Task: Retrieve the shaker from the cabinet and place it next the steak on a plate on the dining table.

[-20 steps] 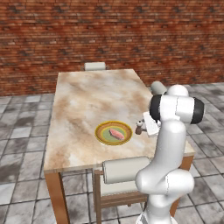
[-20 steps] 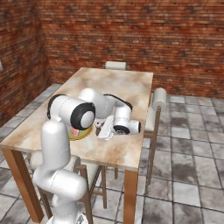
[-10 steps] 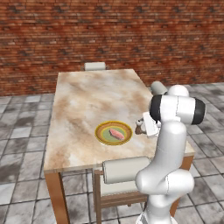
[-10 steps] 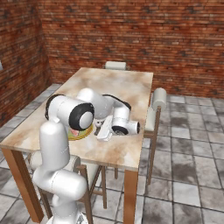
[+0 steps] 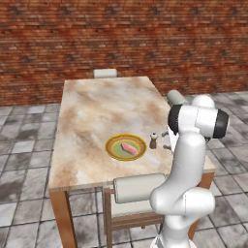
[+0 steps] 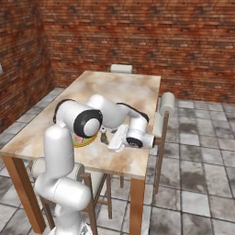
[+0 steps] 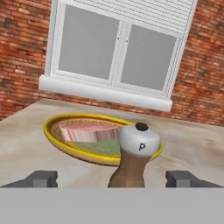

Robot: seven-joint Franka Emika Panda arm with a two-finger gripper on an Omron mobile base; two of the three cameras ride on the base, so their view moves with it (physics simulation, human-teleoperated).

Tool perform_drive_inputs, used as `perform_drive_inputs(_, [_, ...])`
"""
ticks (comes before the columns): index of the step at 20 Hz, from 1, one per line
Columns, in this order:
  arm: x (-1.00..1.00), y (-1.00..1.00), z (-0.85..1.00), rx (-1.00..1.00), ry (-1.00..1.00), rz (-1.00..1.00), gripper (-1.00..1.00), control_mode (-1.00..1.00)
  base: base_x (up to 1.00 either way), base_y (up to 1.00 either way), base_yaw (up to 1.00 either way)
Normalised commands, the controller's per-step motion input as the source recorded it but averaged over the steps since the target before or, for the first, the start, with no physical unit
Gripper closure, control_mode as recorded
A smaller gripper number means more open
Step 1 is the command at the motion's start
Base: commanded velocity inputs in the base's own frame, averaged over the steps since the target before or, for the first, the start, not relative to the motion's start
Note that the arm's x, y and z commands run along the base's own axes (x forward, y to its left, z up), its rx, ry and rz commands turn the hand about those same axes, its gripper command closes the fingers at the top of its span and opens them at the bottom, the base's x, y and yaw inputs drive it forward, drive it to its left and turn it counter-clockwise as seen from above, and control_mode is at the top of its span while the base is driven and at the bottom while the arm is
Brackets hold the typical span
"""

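Marbled stone top of the dining table [image 5: 97,111] carries the plate [image 5: 126,147] near the front edge, about midway across the table's width as seen in left base view. Steak [image 5: 129,148] lies on the plate centre. Shaker [image 5: 153,141] is stood upright on the table top just beside the plate's right rim; not on the plate. Whether it touches the rim can't be told.

Gripper [image 7: 112,178] is seen open in hand view: fingertips [image 7: 40,178] sit wide apart, one each side of the shaker base, gap visible both sides, no contact w/ the shaker. "P" is marked on the shaker's pale cap.

Surroundings: brick wall [image 5: 121,34] behind the table, grey tiled floor [image 5: 24,160] around it. Chair [image 5: 105,73] is set at the far edge, another chair [image 6: 164,110] at the right edge, a third chair [image 5: 138,189] at the front edge next to the robot base. White-framed window [image 7: 118,48] is seen past the plate in hand view.

Obstructions: in right base view the arm's elbow covers most of the plate and steak; shaker is barely made out there, beside the wrist. In left base view the gripper itself is partly hidden behind the upper arm link. Shaker's lower body is cut off in hand view.
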Motion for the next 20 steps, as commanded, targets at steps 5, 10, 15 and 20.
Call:
perform_drive_inputs(5, [-0.65, -0.67, 0.5, 0.27, -0.26, -0.03, -1.0, -1.0, 0.0, 0.0, 0.0])
perform_drive_inputs(10, [-0.86, -0.34, 0.83, 0.24, -0.37, -0.05, -1.0, -1.0, 0.0, 0.0, 0.0])
perform_drive_inputs(15, [-0.92, -0.03, 0.96, 0.08, -0.36, -0.06, -1.0, -1.0, 0.0, 0.0, 0.0])
perform_drive_inputs(20, [-0.87, 0.28, 1.0, 0.0, -0.28, -0.1, -1.0, -1.0, 0.0, 0.0, 0.0])
